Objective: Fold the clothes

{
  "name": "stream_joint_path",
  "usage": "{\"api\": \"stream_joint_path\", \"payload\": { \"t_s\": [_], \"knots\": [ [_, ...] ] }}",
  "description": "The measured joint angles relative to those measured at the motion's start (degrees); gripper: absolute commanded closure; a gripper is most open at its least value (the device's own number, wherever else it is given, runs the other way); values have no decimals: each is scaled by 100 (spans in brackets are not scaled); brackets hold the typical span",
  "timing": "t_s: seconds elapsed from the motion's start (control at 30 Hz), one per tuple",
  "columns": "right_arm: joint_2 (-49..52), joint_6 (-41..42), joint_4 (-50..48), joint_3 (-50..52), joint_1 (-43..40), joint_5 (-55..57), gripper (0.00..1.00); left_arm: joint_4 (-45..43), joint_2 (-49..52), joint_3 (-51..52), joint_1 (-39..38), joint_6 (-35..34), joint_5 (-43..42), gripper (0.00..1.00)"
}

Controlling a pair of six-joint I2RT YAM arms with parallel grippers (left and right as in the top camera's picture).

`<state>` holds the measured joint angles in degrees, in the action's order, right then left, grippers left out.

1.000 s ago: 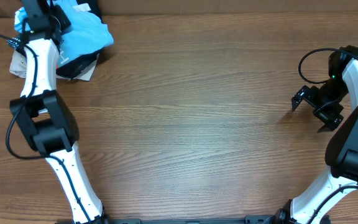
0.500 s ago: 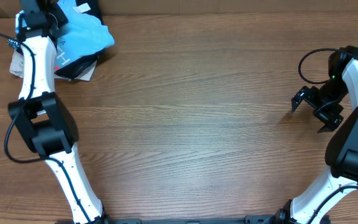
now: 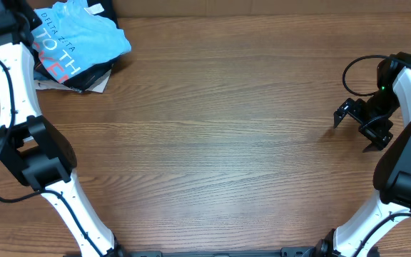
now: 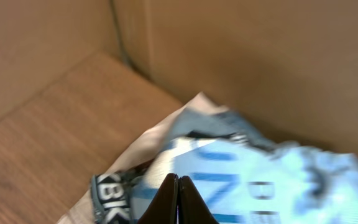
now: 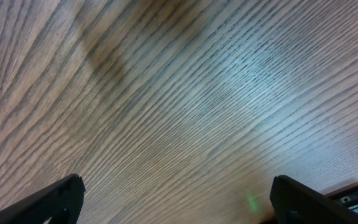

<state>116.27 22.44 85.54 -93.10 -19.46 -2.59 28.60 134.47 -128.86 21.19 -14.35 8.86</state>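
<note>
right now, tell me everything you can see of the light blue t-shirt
The light blue T-shirt looks like soft cotton, crumpled rather than folded, at the table's far left corner. Its printed side faces up: small dark lettering above large white and red letters. It lies on a pile of dark garments.

My overhead camera looks straight down from above on the tabletop (image 3: 212,143). My left wrist camera hangs close over the blue T-shirt (image 4: 241,180), which the overhead shows at upper left. My right wrist camera faces bare wood up close, between the tips of my right claw (image 5: 179,205).
</note>
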Motion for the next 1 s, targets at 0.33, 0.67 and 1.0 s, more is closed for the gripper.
{"api": "stream_joint_path", "payload": {
  "t_s": [0.33,0.67,1.0],
  "knots": [
    [0,2,7,0,0,0,0,243,809,2,44,0,42,96],
    [0,0,-2,0,0,0,0,313,592,-470,-9,-4,31,96],
    [0,0,-9,0,0,0,0,455,-98,-785,-490,-7,17,96]
  ]
}}
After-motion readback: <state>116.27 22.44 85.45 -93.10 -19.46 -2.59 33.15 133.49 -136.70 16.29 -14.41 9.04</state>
